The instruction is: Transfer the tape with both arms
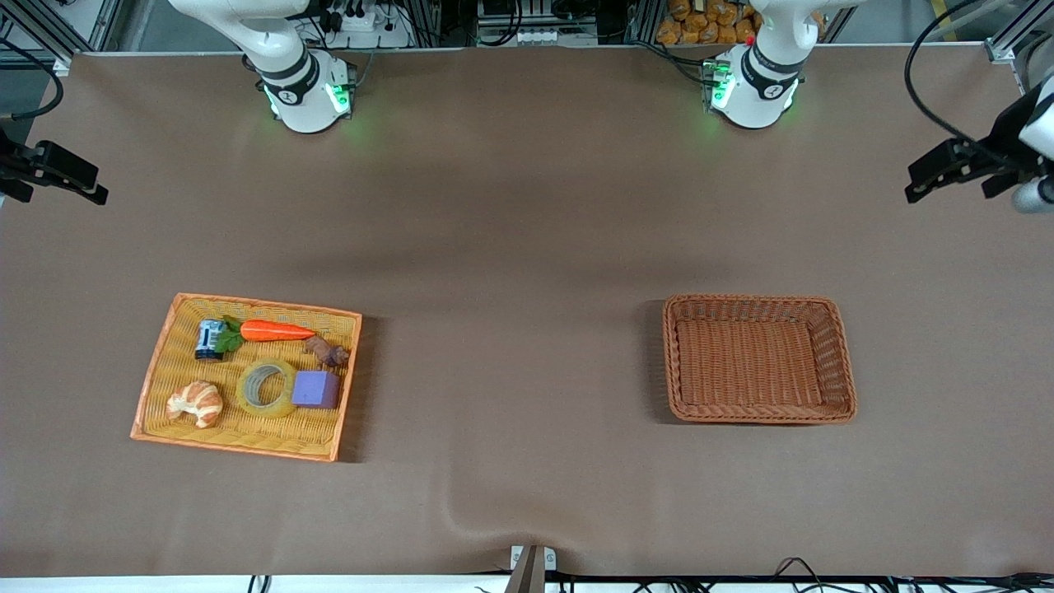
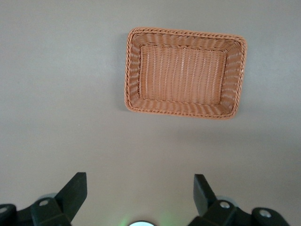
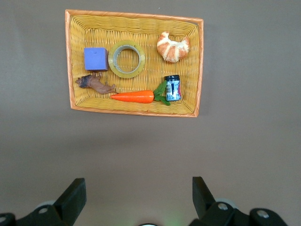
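The tape (image 1: 276, 405), a yellowish translucent ring, lies flat in the yellow wicker tray (image 1: 263, 305) toward the right arm's end of the table, between a croissant (image 1: 195, 403) and a purple cube (image 1: 315, 389). It also shows in the right wrist view (image 3: 113, 60). My right gripper (image 3: 137, 188) is open and empty, high over bare table between its base (image 1: 306, 95) and the tray. My left gripper (image 2: 139, 186) is open and empty, high over bare table between its base (image 1: 753, 86) and the brown basket (image 2: 183, 33). Both grippers show in the front view.
The tray also holds a carrot (image 1: 276, 331), a small can (image 1: 209, 338) and a brown toy animal (image 1: 327, 352). The brown wicker basket (image 1: 757, 301) stands toward the left arm's end, with nothing in it. My black grippers stick in at both table ends.
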`<state>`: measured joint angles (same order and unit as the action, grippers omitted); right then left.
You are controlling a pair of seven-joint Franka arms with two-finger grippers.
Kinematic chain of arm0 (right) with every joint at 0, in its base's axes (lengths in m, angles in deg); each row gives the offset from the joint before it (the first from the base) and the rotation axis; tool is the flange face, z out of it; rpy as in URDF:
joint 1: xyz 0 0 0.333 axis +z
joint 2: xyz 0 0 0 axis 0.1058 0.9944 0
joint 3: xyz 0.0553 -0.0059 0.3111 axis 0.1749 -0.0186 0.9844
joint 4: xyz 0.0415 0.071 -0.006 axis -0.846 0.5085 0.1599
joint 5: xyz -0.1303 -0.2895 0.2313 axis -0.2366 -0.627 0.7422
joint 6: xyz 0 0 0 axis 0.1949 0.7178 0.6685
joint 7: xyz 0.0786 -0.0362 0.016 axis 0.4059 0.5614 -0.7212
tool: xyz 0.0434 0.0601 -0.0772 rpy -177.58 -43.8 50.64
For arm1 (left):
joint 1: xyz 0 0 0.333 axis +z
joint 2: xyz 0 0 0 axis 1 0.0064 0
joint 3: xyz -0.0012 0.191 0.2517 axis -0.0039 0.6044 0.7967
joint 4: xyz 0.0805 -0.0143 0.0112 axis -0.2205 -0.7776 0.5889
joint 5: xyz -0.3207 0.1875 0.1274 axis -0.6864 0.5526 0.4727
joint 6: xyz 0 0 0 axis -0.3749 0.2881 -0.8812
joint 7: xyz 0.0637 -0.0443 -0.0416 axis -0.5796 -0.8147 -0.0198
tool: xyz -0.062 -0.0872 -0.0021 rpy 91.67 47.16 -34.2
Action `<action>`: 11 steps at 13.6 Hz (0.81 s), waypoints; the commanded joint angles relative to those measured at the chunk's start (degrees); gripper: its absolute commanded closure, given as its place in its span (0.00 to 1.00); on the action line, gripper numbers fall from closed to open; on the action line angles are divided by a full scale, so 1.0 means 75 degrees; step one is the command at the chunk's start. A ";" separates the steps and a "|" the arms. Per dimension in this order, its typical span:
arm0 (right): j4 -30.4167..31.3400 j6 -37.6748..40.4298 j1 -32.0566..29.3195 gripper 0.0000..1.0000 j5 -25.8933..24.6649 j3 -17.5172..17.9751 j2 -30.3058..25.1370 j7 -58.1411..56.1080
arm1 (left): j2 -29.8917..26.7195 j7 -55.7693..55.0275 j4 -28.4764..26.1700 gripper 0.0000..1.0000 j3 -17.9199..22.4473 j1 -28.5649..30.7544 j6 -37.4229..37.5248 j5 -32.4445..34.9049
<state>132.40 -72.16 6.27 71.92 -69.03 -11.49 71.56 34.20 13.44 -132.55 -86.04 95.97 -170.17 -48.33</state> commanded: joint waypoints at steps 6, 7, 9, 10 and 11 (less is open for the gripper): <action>-0.0067 0.0087 -0.0073 0.00 -0.0020 0.0026 -0.0019 0.0058 | 0.0058 0.0210 0.0268 0.00 0.0001 0.0116 0.0286 -0.0141; -0.0067 0.0075 -0.0073 0.00 -0.0020 0.0026 -0.0007 0.0058 | 0.0046 0.0199 0.0233 0.00 0.0002 0.0104 0.0286 -0.0129; -0.0067 0.0075 -0.0073 0.00 -0.0020 0.0014 -0.0007 0.0058 | 0.0046 0.0117 0.0209 0.00 -0.0056 0.0069 0.0286 -0.0059; -0.0067 0.0075 -0.0073 0.00 -0.0020 0.0014 -0.0007 0.0058 | 0.0046 0.0105 0.0209 0.00 -0.0068 0.0069 0.0286 -0.0059; -0.0067 0.0075 -0.0073 0.00 -0.0020 0.0014 -0.0007 0.0058 | 0.0046 0.0117 0.0186 0.00 -0.0069 0.0081 0.0298 -0.0059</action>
<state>132.40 -72.16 6.18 71.92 -69.12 -11.48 71.56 34.53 13.44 -131.50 -86.21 96.20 -169.00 -48.33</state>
